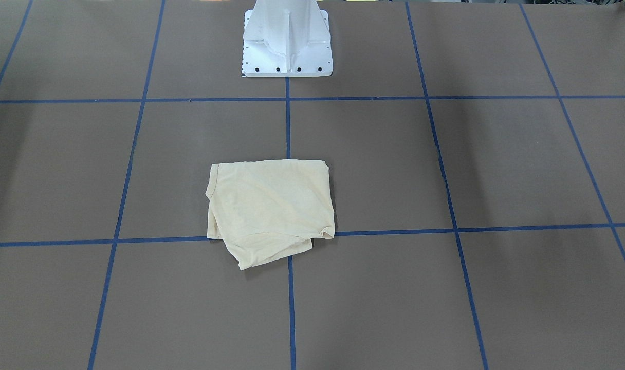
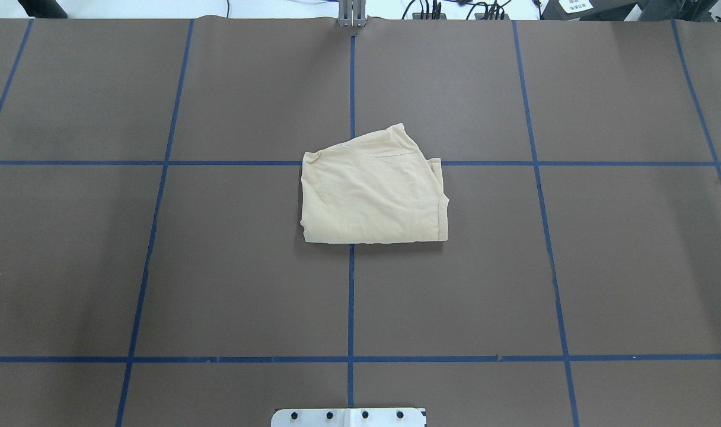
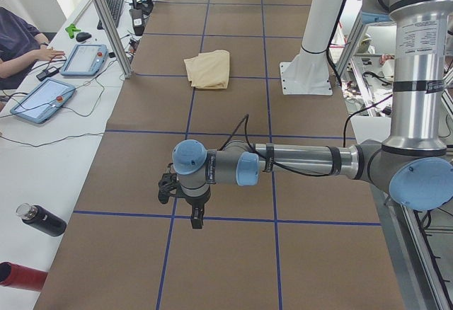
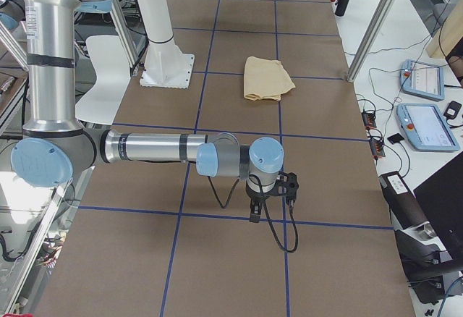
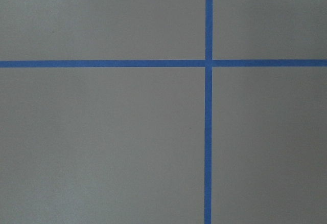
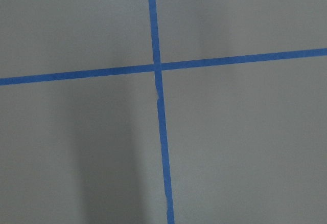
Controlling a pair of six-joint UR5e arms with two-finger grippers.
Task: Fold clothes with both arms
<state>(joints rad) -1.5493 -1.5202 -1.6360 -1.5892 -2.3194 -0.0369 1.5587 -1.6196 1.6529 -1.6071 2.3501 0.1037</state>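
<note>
As left claw (image 3: 195, 219), right claw (image 4: 255, 214) hover; opening unclear

One shirt (image 2: 372, 193) lies mid-frame in the overhead view, on one table (image 2: 248, 267).

There are two arms. The left arm (image 3: 297, 160) crosses the middle of the left-side view, and the right arm (image 4: 152, 147) crosses the middle of the right-side view. There are two grippers, one per arm: the left gripper (image 3: 195, 219) and the right gripper (image 4: 255, 214).

One pedestal (image 1: 287, 46) stands at top centre of the front view.

At the left of the left-side view:
- two tablets, the upper tablet (image 3: 86, 59) and the lower tablet (image 3: 42, 99)
- one keyboard (image 3: 113, 9)
- one mouse (image 3: 83, 36)
- one person (image 3: 18, 44)
- two bottles at the lower left, a black bottle (image 3: 42, 219) and a red bottle (image 3: 18, 276)

The overhead view shows seven tape lines (image 2: 351, 284), five running up the frame and two across.
</note>
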